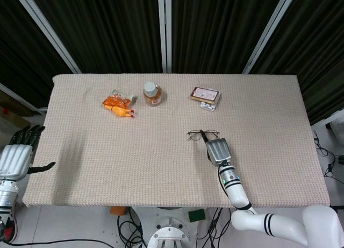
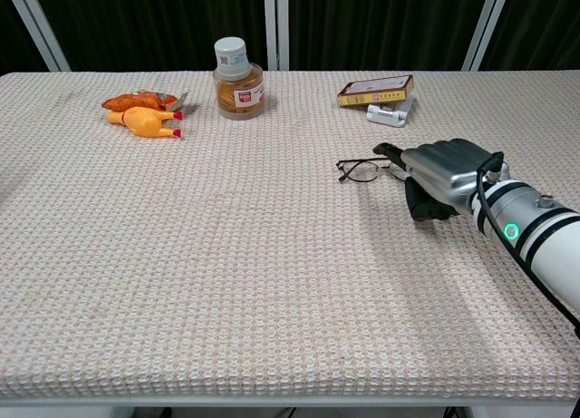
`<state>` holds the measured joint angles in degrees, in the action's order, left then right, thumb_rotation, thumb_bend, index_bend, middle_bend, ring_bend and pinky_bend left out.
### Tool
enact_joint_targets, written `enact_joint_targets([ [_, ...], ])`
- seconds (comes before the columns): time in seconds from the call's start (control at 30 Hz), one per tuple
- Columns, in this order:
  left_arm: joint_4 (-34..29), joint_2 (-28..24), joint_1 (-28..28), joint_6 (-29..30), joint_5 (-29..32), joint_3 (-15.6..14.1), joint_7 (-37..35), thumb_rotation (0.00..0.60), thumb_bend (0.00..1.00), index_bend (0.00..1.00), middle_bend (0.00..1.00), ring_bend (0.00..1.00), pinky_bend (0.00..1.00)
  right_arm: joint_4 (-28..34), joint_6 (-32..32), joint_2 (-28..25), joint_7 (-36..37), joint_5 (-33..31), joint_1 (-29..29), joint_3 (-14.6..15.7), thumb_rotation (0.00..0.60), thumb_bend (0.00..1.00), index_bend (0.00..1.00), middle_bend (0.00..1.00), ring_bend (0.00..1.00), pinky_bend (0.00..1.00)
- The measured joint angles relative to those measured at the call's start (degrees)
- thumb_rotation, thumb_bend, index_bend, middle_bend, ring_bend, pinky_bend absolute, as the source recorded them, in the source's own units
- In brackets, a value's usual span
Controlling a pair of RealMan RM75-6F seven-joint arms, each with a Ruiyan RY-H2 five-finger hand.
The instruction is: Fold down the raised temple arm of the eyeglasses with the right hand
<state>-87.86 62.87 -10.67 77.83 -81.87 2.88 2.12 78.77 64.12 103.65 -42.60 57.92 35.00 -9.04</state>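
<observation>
While lying flat near table point(image 1: 97, 167) centre-right, eyeglasses point(image 1: 203, 134) point(image 2: 367, 170) just at 11 o'clock of right hand point(image 1: 218, 150) point(image 2: 439, 175). Palm down, low over woven cloth, dark fingertip point(image 2: 384, 150) reaching over right-side rim of frames; actual contact impossible to tell. Other fingers curled under, nothing clasped inside. Left hand point(image 1: 16, 156) off table's 8 o'clock corner, fingers spread and extended, empty; missing from chest view. At 12 o'clock from eyeglasses, flat box point(image 1: 205, 93) point(image 2: 376, 91) with small white case point(image 2: 389, 114) touching its near edge. Toward 10 o'clock, capped jar point(image 1: 152, 93) point(image 2: 238, 78), and beyond it rubber chicken toy point(image 1: 121, 111) point(image 2: 142, 121) beside orange snack packet point(image 1: 115, 101) point(image 2: 136, 101).
</observation>
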Motion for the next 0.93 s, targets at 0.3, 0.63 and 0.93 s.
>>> enact_joint_targets([
  [0.3, -0.8, -0.5, 0.5, 1.4, -0.7, 0.1, -0.5, 0.432, 0.07, 0.08, 0.07, 0.02, 0.12, 8.2, 13.3, -9.7, 4.5, 12.1, -5.5, 2.7, 0.6, 0.98, 0.0, 0.77, 0.7, 0.71],
  [0.63, -0.8, 0.3, 1.9, 3.9, -1.8, -0.4, -0.2, 0.435, 0.07, 0.08, 0.07, 0.02, 0.12, 10.2, 24.2, -32.2, 20.2, 20.6, -18.7, 10.1, 0.513, 0.29, 0.0, 0.0, 0.0, 0.0],
  [0.93, -0.5, 1.2, 2.7, 5.9, -3.1, -0.7, 0.7, 0.435, 0.07, 0.08, 0.07, 0.02, 0.12, 3.4, 28.0, -36.5, 33.3, 21.2, -27.0, 11.8, 0.512, 0.32, 0.0, 0.0, 0.0, 0.0],
])
